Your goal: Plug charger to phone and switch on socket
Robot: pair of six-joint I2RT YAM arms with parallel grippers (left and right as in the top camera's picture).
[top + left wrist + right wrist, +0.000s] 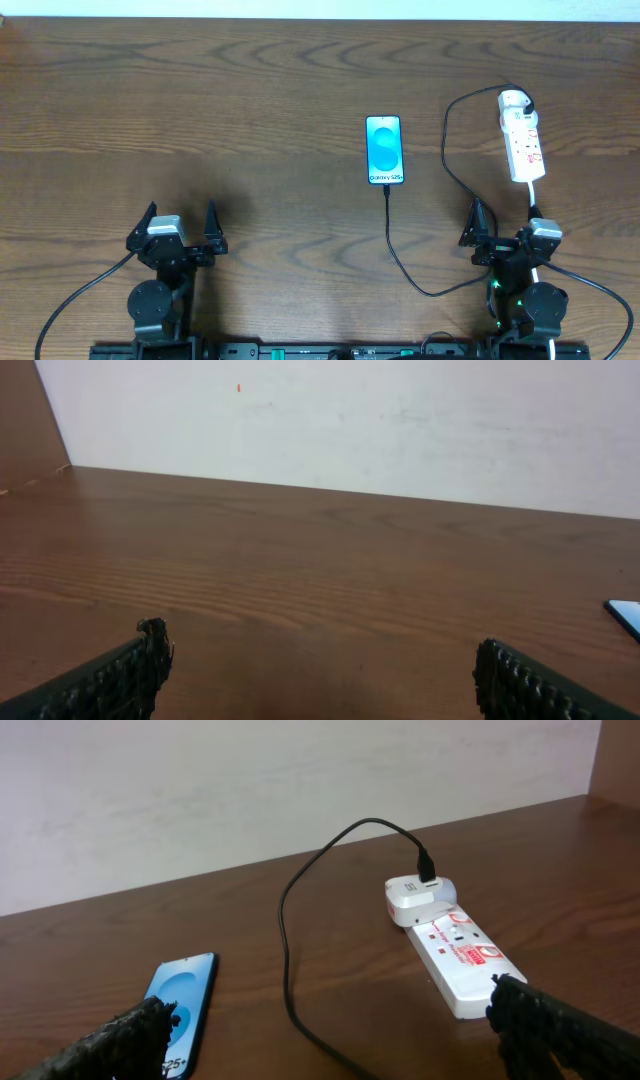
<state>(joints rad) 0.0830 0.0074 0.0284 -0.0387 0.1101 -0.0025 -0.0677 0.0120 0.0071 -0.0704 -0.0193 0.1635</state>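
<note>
a small rectangular smartphone (385,150) with a blue-teal screen lies midway on the wooden tabletop (250,100), the tip of a thin black cable (388,225) touching its near edge. the cable loops to the white adapter (513,100) on a long white power strip (523,140). left end effector (181,215) and right end effector (506,218) are both spread wide.

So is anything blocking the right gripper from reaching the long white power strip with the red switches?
Nothing visible does. Only wooden table lies between the open right gripper and the long white power strip; the thin black cable curves past to its left.
</note>
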